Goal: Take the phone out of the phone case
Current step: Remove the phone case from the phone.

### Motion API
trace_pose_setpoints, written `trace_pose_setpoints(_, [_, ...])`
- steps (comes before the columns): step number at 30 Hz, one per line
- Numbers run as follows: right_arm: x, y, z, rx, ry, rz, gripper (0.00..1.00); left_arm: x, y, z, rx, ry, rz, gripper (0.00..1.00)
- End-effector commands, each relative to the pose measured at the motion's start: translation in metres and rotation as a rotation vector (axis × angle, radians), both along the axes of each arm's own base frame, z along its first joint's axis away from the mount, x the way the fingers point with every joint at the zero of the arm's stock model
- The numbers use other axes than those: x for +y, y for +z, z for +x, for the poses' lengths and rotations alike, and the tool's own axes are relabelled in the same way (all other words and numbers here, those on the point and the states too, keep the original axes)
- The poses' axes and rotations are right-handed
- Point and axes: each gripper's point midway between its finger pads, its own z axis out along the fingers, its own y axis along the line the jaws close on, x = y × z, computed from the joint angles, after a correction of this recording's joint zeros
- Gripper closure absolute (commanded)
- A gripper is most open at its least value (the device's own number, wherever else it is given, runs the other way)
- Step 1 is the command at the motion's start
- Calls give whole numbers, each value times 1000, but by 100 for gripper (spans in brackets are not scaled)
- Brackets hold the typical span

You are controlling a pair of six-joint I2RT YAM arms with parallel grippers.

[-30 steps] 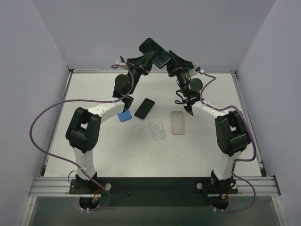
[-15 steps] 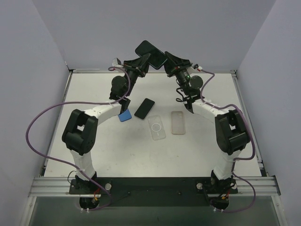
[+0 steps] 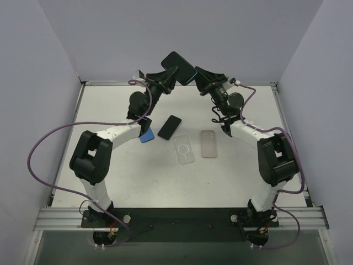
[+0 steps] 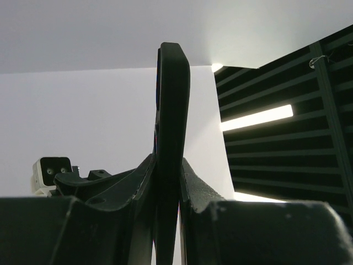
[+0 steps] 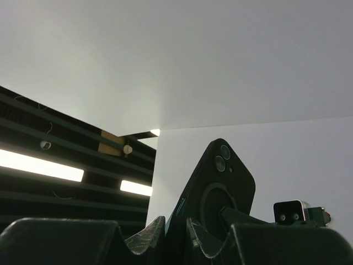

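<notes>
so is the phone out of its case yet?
No, in: black case covers its back, ringing the lenses; left gripper and right gripper clamp it.

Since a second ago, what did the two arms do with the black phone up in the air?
Both arms' elbows swung outward, and the cased phone slid slightly lower in the overhead view. The left gripper and right gripper kept hold of it; nothing was let go. The blue item, dark phone, clear case and pinkish case on the table stayed put.
</notes>
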Motion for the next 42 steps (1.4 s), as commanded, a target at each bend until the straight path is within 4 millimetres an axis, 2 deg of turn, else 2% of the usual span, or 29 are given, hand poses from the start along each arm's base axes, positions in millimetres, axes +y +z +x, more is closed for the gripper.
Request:
trace_pose_setpoints(1, [-30,42,-31,-173,14,147,100,72,154,-136,-552,-108,-403,100])
trace_pose_setpoints(4, [-21,29,-31,-144,46,66,100,73,157,-137,-561,-111,-405,100])
trace_pose_setpoints(5, [-9,12,-28,-106,78,-26,100,73,159,-139,-565,-113,-404,100])
trace_pose_setpoints(7, [3,4,-33,-95,111,-150,98,73,159,-141,-567,-117,-400,100])
trace_pose_setpoints(8, [12,-22,-28,-44,108,-287,93,73,159,-142,-567,-122,-399,100])
trace_pose_setpoints(9, [19,-23,-38,-57,141,-361,87,72,158,-140,-562,-122,-396,100])
trace_pose_setpoints(10, [22,-27,-39,-48,146,-419,87,72,157,-140,-559,-122,-392,100])
trace_pose_setpoints(11, [26,-49,-39,-14,147,-524,87,71,156,-140,-558,-124,-389,100])
trace_pose_setpoints(13, [25,-50,-44,-21,150,-587,86,70,154,-139,-551,-126,-390,100])
trace_pose_setpoints(15, [27,-62,-46,-6,165,-636,86,69,153,-138,-547,-129,-390,100])
trace_pose_setpoints(25, [35,-94,-44,41,222,-740,89,69,151,-140,-545,-143,-407,100])
trace_pose_setpoints(30, [32,-123,-44,108,217,-733,83,73,156,-143,-562,-145,-428,100])
trace_pose_setpoints(42, [33,-162,-41,176,236,-730,82,82,165,-148,-589,-133,-448,100])
